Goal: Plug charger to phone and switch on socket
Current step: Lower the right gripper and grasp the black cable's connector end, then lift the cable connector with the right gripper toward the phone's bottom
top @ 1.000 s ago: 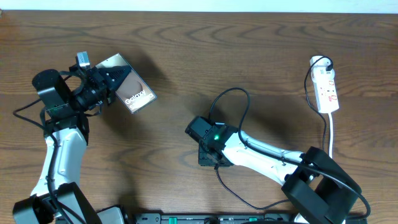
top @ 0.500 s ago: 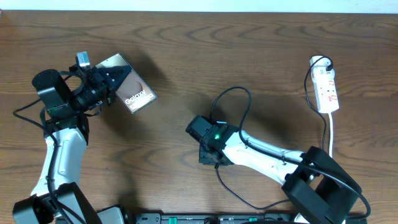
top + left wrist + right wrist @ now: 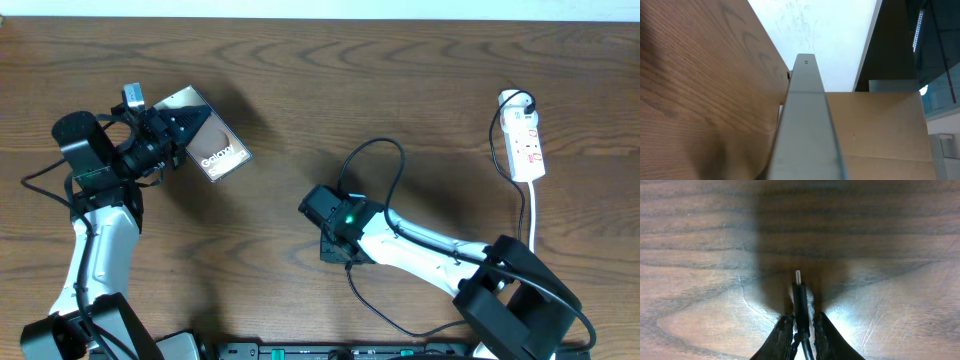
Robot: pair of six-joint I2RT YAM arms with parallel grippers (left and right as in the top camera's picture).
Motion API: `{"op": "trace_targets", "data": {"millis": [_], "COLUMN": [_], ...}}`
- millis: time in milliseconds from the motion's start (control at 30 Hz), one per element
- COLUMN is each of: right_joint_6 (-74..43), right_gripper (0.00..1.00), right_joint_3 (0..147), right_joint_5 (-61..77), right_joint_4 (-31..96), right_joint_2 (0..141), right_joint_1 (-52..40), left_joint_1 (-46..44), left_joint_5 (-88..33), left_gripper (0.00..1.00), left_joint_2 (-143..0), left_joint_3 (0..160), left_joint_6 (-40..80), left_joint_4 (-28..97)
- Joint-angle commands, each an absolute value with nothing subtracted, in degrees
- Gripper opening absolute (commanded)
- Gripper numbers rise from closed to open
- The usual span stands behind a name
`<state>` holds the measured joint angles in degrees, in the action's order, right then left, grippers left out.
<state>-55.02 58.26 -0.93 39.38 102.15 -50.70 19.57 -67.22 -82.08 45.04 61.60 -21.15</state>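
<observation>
The right gripper is closing on the charger just behind its plug tip, low over the table, while the left gripper clamps the tilted phone, well apart from the socket.

The phone was seen edge-on, its narrow grey side running from the bottom of the view up to a squared end, where two tiny dark marks showed. Left of the phone lay the wooden table, darkened by shadow close against the phone's lower part. Beyond the phone's far end was a bright white wall. Right of the phone stood a flat tan panel, and above that a dark area with a dotted light strip
</observation>
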Motion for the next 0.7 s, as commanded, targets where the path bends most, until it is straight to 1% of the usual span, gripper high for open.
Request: {"op": "trace_targets", "data": {"millis": [0, 67, 167, 333, 467, 533, 567, 600, 667], "right_joint_6": [-55.3, -55.3, -55.3, -55.3, -54.3, -50.3, -49.3, -45.2, -40.9], "right_gripper": [0.14, 0.13, 0.01, 0.01, 0.01, 0.01, 0.01, 0.01, 0.01], "right_joint_3": [58.7, 58.7, 58.7, 58.7, 58.7, 58.7, 58.7, 58.7, 58.7], "right_joint_5": [-2.2, -2.2, -2.2, -1.9, 1.6, 12.1, 14.6, 24.1, 35.7], "right_joint_4": [39.2, 39.2, 39.2, 39.2, 38.2, 34.0, 32.8, 28.4, 23.2], "right_joint_2": [102.0, 102.0, 102.0, 102.0, 102.0, 102.0, 102.0, 102.0, 102.0], "right_joint_1": [-49.8, -49.8, -49.8, -49.8, -48.9, -46.4, -45.8, -43.2, -39.7], "left_joint_1": [19.7, 19.7, 19.7, 19.7, 19.7, 19.7, 19.7, 19.7, 19.7], "left_joint_5": [-68.8, -68.8, -68.8, -68.8, -68.8, -68.8, -68.8, -68.8, -68.8], "left_gripper": [0.07, 0.07, 0.07, 0.07, 0.07, 0.07, 0.07, 0.07, 0.07], "left_joint_2": [-81.2, -81.2, -81.2, -81.2, -81.2, -81.2, -81.2, -81.2, -81.2], "left_joint_3": [46.4, 46.4, 46.4, 46.4, 46.4, 46.4, 46.4, 46.4, 46.4], "left_joint_6": [61.1, 61.1, 61.1, 61.1, 61.1, 61.1, 61.1, 61.1, 61.1], "left_joint_4": [-21.8, -21.8, -21.8, -21.8, -21.8, -21.8, -21.8, -21.8, -21.8]}}
